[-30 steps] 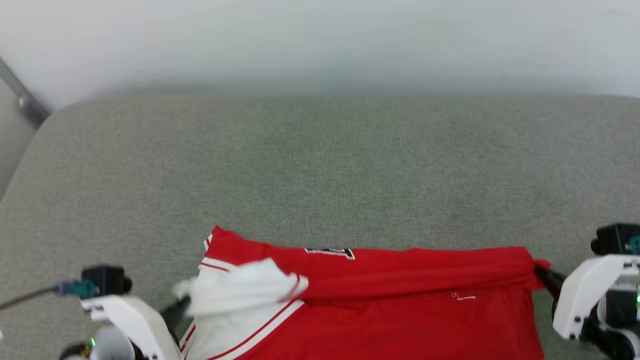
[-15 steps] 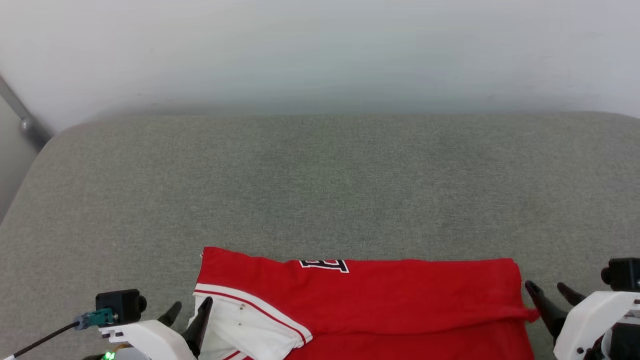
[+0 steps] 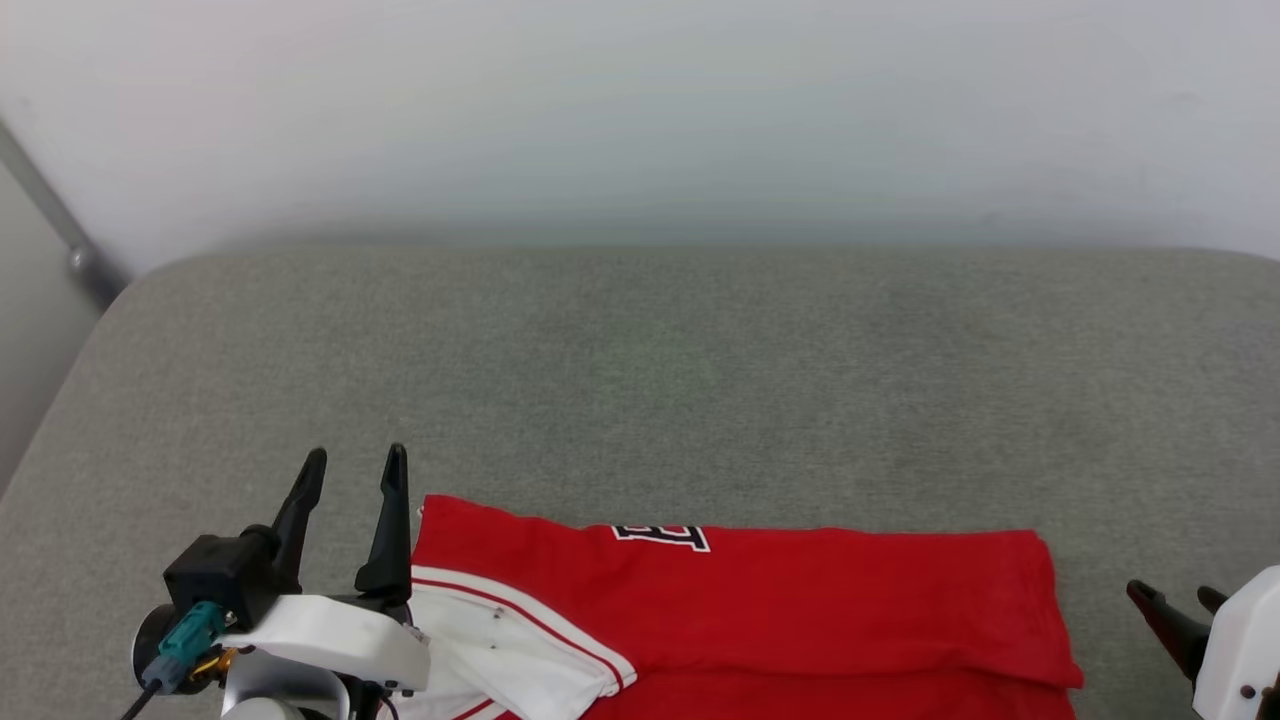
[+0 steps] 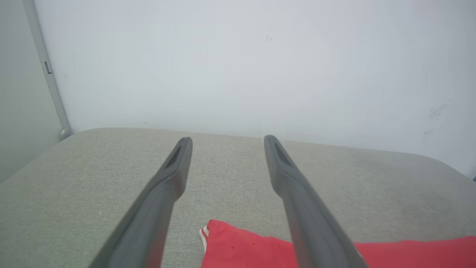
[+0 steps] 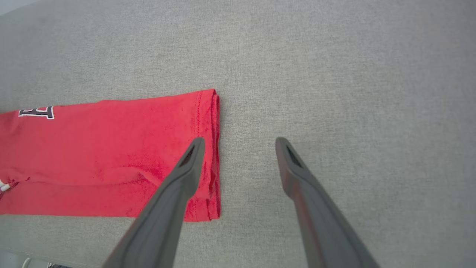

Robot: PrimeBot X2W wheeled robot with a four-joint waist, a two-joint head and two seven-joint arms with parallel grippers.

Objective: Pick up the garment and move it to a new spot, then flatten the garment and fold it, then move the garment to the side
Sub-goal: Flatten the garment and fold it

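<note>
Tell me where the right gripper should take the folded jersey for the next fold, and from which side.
Grip the jersey at its right-hand hem end, where the folded layers stack into one straight edge. Come in low from the bare grey surface on its right, so the open right gripper probably catches every layer.

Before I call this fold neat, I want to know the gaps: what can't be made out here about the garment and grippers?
Head view: the garment runs off the bottom edge; its full fold is unseen.
Head view: the lettering is partly cut off at the fold edge; not fully readable.
Head view: the white sleeve is partly behind the housing of the left gripper.
Head view: the right gripper shows open fingers; the corner cuts off the rest.
</note>
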